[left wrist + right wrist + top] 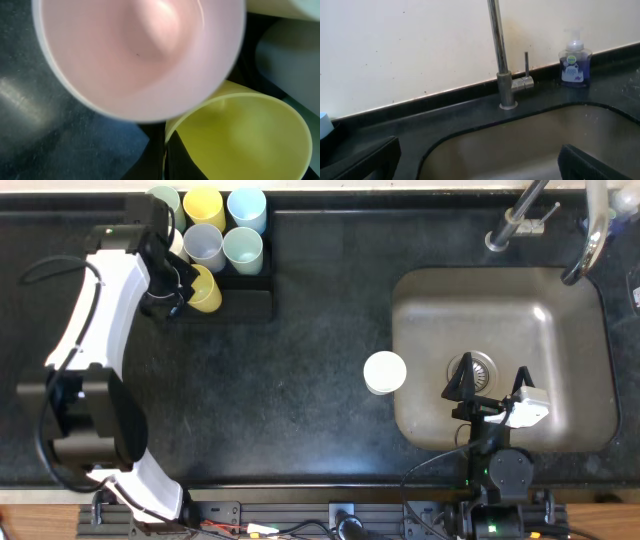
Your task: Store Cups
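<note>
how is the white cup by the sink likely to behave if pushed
The white cup looks like plastic, so probably light and stiff. Standing on end on the smooth counter, it may slide, or tip and roll if pushed high.

The dark speckled stone-look worktop [300, 380] is matt and finely grained. At 3 o'clock, the rectangular metal sink basin [570, 300] has a brushed, dull sheen. The tall metal tap [495, 40] is polished and reflective. The pale pink plastic cup [140, 55] and the yellow plastic cup [240, 135] are smooth and satin. At 11 o'clock, the black plastic rack [245, 305] is matt.
</note>
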Robot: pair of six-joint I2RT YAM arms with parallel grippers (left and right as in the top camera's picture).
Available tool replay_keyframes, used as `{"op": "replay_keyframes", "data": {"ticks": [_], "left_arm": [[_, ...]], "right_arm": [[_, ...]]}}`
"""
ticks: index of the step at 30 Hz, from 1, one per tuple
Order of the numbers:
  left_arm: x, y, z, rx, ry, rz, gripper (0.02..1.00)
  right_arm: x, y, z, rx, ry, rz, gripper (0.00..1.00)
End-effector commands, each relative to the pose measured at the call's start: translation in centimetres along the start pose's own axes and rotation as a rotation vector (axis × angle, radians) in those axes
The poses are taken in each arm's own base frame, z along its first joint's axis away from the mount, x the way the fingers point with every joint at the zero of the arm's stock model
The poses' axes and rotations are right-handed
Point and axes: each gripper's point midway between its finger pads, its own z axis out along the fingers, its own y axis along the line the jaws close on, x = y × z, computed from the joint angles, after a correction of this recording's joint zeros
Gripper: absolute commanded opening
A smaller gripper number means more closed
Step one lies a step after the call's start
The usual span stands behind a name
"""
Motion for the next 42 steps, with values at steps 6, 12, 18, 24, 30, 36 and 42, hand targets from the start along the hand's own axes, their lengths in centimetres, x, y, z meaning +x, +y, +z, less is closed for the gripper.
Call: {"op": "replay_keyframes", "data": {"ticks": [6,12,18,24,30,36,42], "left_arm": [[0.1,0.2,0.8,-0.016,0.008,-0.016,0.038],[0.1,0.2,0.8,-0.016,0.009,-0.015,0.796],[0.1,0.2,0.6,-0.012,0.006,-0.015,1.000],[-0.3,-0.3,-3.1,0.070,-0.046,-0.016,0.998],[1.0,1.9,-11.9,0.186,-0.134,0.048,1.000],[6.2,9.7,-19.1,0.196,-0.179,0.258,1.000],[9.5,18.3,-16.7,0.195,-0.367,0.322,1.000]], "right_arm": [[0.3,-0.1,0.0,0.002,-0.003,0.000,0.998],[0.3,-0.1,0.0,0.002,-0.003,0.000,0.998],[0.3,-0.1,0.0,0.002,-0.003,0.000,0.998],[0.3,-0.1,0.0,0.002,-0.003,0.000,0.996],[0.3,-0.1,0.0,0.002,-0.003,0.000,0.998],[0.3,-0.1,0.0,0.002,-0.003,0.000,0.998],[0.3,-0.1,0.0,0.002,-0.003,0.000,0.996]]}}
